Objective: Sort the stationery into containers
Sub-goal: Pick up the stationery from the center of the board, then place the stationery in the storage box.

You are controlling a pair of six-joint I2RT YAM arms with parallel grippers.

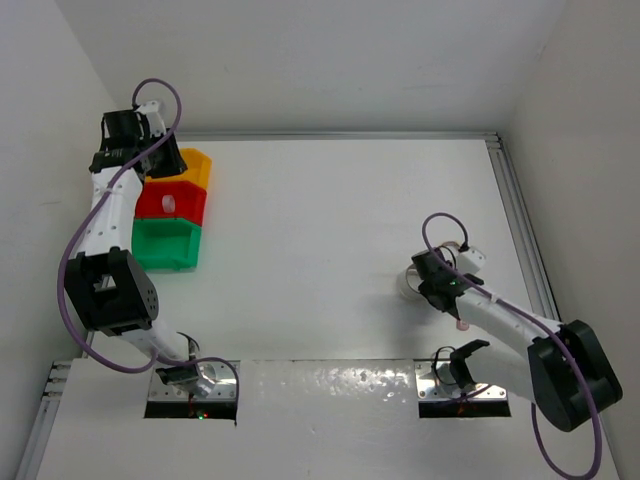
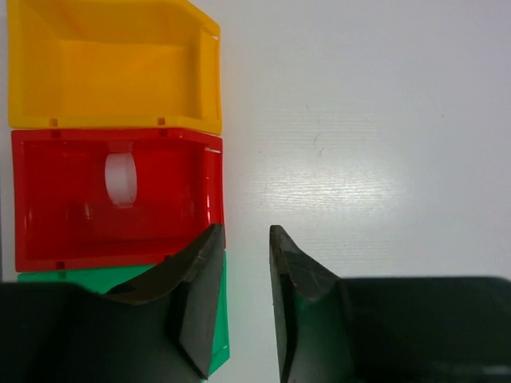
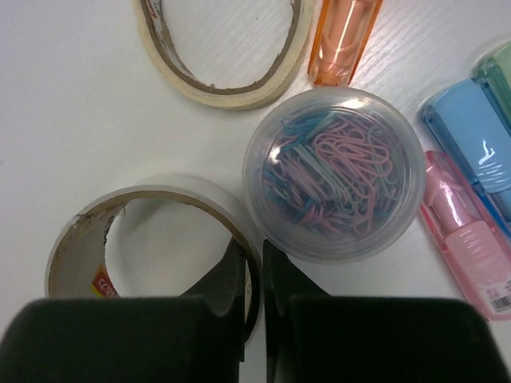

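1. Hovering over the row of bins at 10 o'clock on the worktop [image 1: 330,220], the left end effector [image 2: 245,233] has its fingers spread apart with nothing between them.
2. Top view: the row runs from the yellow bin [image 1: 197,165] at its 12 o'clock end, through the red bin [image 1: 185,205], to the green bin [image 1: 165,245] at its 6 o'clock end. Each bin touches the next.
3. Left wrist view: a white tape roll [image 2: 120,179] stands on edge inside the red bin. The yellow bin shows no contents, and the green bin is largely hidden behind the fingers.
4. Right end effector [image 3: 254,259], at 4 o'clock on the worktop: the jaws are closed on the wall of a clear tape roll [image 3: 80,231], one finger inside the ring and one outside. The roll lies flat on the worktop.
5. Right wrist view, other stationery lying on the worktop:
   - a beige tape roll [image 3: 231,96] at 12 o'clock of the clear tape roll, lying flat;
   - a round clear tub of paper clips [image 3: 334,171] at 2 o'clock of the clear tape roll, just beside it;
   - an orange stick [image 3: 343,40] at 12 o'clock of the tub, its end at the rim;
   - a blue stick [image 3: 471,136] at 3 o'clock and a pink stick [image 3: 467,239] at 4 o'clock of the tub;
   - a green stick [image 3: 499,72] at the frame edge, beside the blue stick.
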